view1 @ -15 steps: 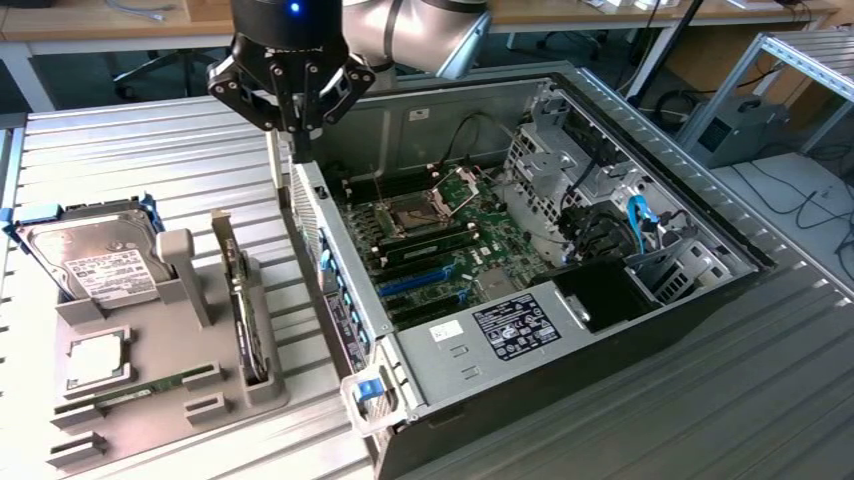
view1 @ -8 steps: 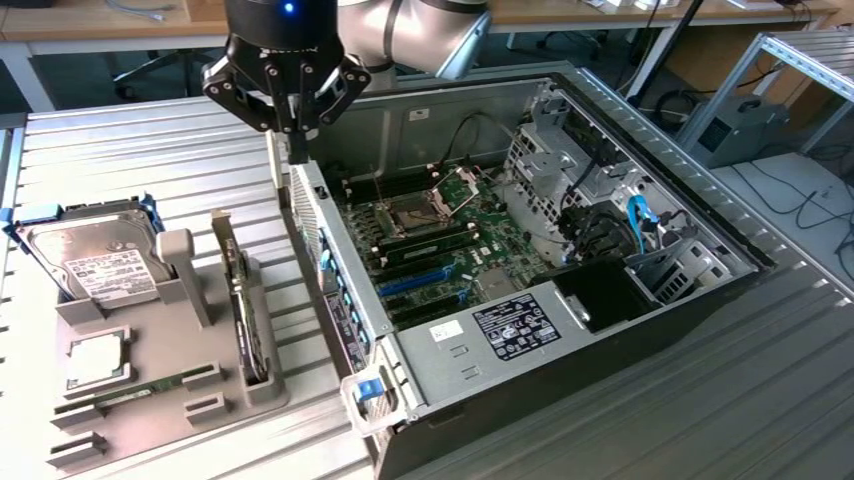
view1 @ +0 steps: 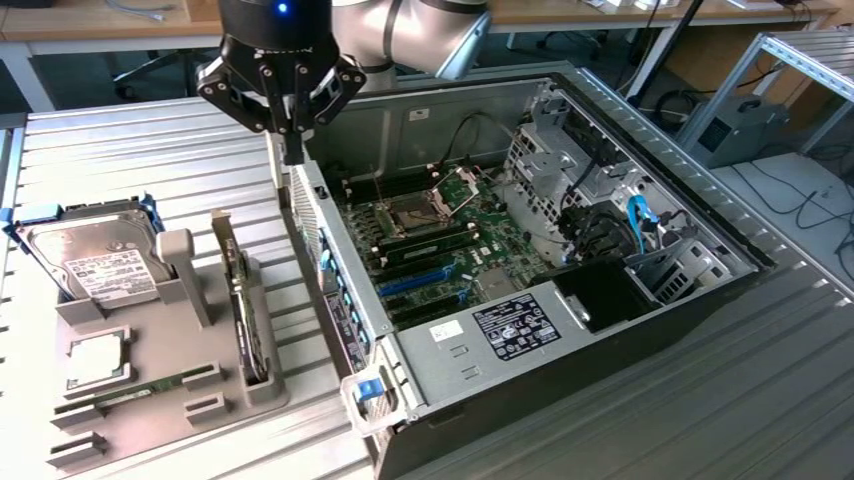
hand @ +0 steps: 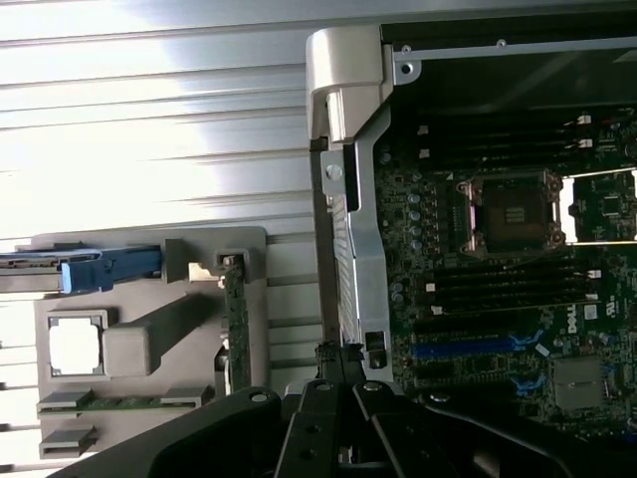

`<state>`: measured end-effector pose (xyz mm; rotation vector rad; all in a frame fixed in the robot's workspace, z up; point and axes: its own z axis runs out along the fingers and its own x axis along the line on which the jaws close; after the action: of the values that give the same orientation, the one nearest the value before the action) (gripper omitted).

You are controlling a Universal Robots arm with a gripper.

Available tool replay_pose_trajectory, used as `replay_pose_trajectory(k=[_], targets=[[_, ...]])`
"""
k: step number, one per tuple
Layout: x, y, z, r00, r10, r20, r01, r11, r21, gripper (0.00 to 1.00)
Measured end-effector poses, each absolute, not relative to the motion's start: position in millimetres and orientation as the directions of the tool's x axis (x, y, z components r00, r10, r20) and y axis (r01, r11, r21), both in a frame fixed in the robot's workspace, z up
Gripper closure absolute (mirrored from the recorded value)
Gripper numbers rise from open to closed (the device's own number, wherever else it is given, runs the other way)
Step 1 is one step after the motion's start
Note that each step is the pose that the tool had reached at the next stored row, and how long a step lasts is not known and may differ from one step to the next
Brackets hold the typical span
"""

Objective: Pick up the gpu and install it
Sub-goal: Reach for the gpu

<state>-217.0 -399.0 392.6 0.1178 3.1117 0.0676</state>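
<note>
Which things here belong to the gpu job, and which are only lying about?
For the job:
gpu, on edge in the grey holder
open computer case
shut gripper, by the case's wall

Lying about:
hard drive
memory stick
square chip

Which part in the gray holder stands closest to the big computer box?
The thin graphics card, standing on edge at the side of the holder next to the box. The hard drive and memory stick sit farther away.

Silver arm [view1: 416, 30], black claw [view1: 291, 148], blue light [view1: 280, 8]
</note>
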Motion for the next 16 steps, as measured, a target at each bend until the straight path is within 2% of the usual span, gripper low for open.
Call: replay_pose_trajectory(k=[16], targets=[[-226.7,-398.9,392.5,-0.997,0.076,-0.025,0.075,0.996,0.044,0.89]])
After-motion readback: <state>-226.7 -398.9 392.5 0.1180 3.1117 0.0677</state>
